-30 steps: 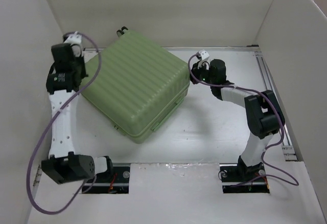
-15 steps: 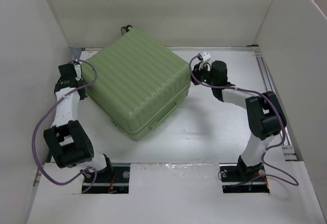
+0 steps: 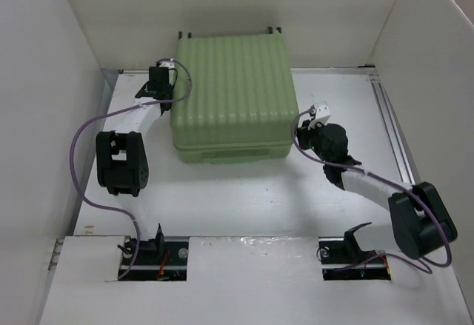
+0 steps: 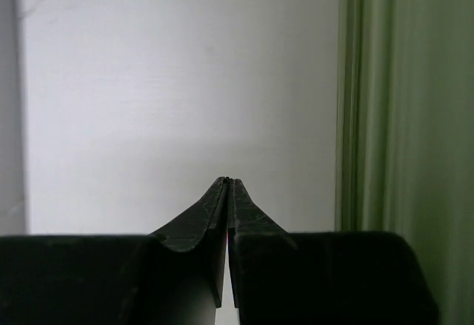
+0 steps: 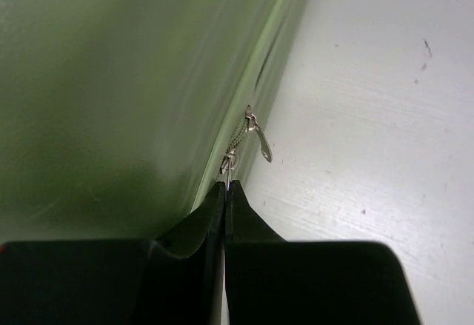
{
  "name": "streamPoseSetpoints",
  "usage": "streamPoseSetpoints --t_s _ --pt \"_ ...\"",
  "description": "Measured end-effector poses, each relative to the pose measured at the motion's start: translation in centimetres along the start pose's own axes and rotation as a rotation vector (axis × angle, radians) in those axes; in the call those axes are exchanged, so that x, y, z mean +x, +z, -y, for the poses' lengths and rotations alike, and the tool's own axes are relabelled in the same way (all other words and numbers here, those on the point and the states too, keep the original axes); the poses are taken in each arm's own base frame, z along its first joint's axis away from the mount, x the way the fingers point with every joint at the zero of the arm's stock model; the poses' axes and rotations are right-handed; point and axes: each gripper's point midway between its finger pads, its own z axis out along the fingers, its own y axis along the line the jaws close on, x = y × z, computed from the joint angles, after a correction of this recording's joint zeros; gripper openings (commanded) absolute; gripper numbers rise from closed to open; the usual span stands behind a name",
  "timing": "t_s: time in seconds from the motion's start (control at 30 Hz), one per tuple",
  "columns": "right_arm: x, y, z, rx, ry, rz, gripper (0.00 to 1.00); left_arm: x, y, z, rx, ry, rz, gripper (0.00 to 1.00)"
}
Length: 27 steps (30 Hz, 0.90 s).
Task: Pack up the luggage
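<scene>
White walled table [image 3: 244, 206] | luggage [image 3: 231, 95]: closed, lying flat at far centre, wheels toward far wall | my left gripper [image 4: 226, 183]: jaws pressed together, just beside luggage's left side | my right gripper [image 5: 226, 184]: jaws pressed together at luggage's near-right edge, tips at zipper pull [image 5: 235, 147]; cannot tell whether it is pinched.

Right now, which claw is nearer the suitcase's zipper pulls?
Right. The right claw is shut with its tips at the zipper pulls on the suitcase edge; the left claw is beside the opposite side.
</scene>
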Motion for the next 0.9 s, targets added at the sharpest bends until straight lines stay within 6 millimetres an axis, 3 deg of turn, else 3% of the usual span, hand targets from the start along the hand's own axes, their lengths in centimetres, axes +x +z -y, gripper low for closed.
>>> streamPoseSetpoints --t_s 0.13,0.23,0.4,0.9 --pt "1.0 -2.5 -1.0 0.042 0.001 0.016 0.00 -0.2 0.3 4.3 0.136 0.045 -0.015 0.00" --pt "1.8 -3.8 -0.9 0.078 0.009 0.021 0.00 -0.3 0.2 5.9 0.198 0.071 -0.008 0.00" --pt "2.2 -4.5 -0.9 0.089 0.019 0.028 0.00 0.1 -0.1 6.3 0.218 0.075 -0.021 0.00" --pt "2.2 -3.9 1.0 -0.047 0.007 0.000 0.00 1.7 -1.8 6.8 0.235 0.054 -0.016 0.00"
